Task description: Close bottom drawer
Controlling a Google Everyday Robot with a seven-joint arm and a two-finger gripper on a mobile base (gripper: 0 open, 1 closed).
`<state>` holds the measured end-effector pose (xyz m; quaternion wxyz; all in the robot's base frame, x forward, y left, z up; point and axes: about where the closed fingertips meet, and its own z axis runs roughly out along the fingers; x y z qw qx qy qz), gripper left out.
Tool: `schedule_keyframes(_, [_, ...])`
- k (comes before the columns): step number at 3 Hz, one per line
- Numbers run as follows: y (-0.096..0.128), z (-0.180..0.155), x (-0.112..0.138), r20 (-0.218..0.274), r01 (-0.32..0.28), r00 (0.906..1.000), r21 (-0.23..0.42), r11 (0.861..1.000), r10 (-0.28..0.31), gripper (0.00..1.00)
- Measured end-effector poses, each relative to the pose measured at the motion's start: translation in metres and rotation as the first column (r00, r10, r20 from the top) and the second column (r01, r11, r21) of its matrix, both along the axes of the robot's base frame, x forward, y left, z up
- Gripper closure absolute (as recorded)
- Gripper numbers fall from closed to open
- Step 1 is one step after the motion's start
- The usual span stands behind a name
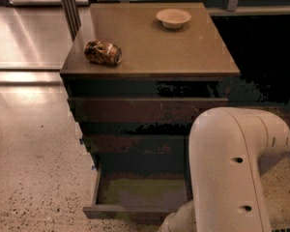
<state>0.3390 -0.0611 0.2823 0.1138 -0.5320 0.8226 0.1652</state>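
Observation:
The bottom drawer (135,191) of the dark brown cabinet (150,47) stands pulled out, showing its greenish-grey floor; its flat front (121,211) is near the bottom edge of the view. My white arm (232,168) fills the lower right and covers the drawer's right end. A lower white arm part (176,222) sits just in front of the drawer front. My gripper is out of view, below the bottom edge of the picture.
Two wider drawers (145,109) above are slightly ajar. A crumpled can (102,52) and a pale bowl (173,18) lie on the cabinet top. Speckled floor (34,178) lies to the left. A metal post (67,6) stands behind the cabinet's left corner.

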Motion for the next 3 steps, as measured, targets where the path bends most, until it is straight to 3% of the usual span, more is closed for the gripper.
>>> schedule_keyframes(1, [0.005,0.001,0.016,0.060,0.034,0.9975,0.023,0.999,-0.036,1.00])
schedule_keyframes(2, [0.005,0.001,0.013,0.051,0.035,0.9980,0.034,0.999,-0.037,1.00])
schedule_keyframes(3, [0.037,-0.016,-0.002,-0.021,0.048,0.9987,0.136,0.989,-0.046,1.00])
